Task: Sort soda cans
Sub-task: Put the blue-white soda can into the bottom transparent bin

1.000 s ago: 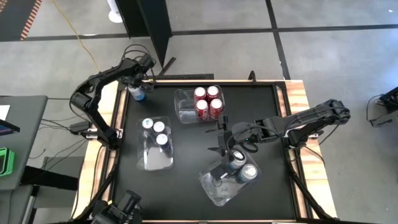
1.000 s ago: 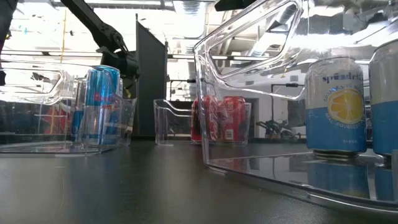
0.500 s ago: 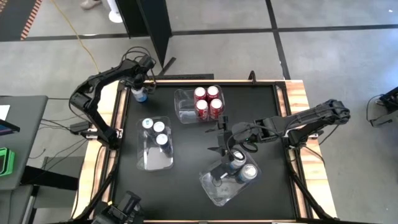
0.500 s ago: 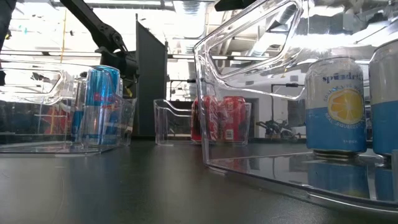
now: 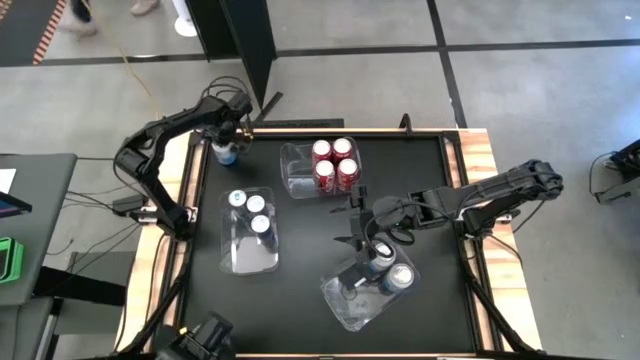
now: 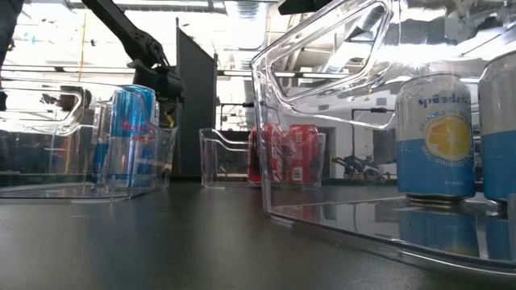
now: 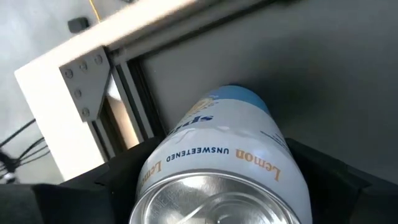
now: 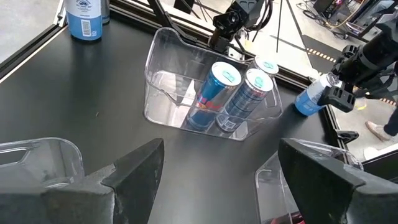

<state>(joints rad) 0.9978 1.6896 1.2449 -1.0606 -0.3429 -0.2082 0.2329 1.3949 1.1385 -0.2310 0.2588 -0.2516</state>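
Sorting looks well advanced, judging by how the cans lie: four red soda cans (image 5: 333,163) stand together in a clear bin (image 5: 296,178) at about 12 o'clock on the black tabletop (image 5: 300,240), three dark blue soda cans (image 5: 249,210) sit in a second clear bin (image 5: 250,256) at about 9 o'clock, and light blue cans (image 5: 390,272) with a lemon label are gathered in a third, tilted clear bin (image 5: 345,300) at about 5 o'clock, the same ones that loom large in the low view (image 6: 434,133). What seems left is at least the light blue lemon can (image 5: 225,152) at the far 10 o'clock corner of the tabletop, which belongs with its like across the surface; the right wrist view also shows one more light blue can (image 8: 83,17) standing on the tabletop with another can right behind it. The left hand (image 5: 228,135) is up at that 10 o'clock corner, its arm folded in a sharp elbow out past the tabletop edge, and its fingers are clamped on either side of the lemon can (image 7: 227,163), which is tipped slightly and sits close to the aluminium frame rail (image 7: 124,118). The right hand (image 5: 362,225) reaches in from 3 o'clock and hangs above the tabletop between the red-can bin and the tilted bin, fingers (image 8: 134,171) spread wide with nothing between them.
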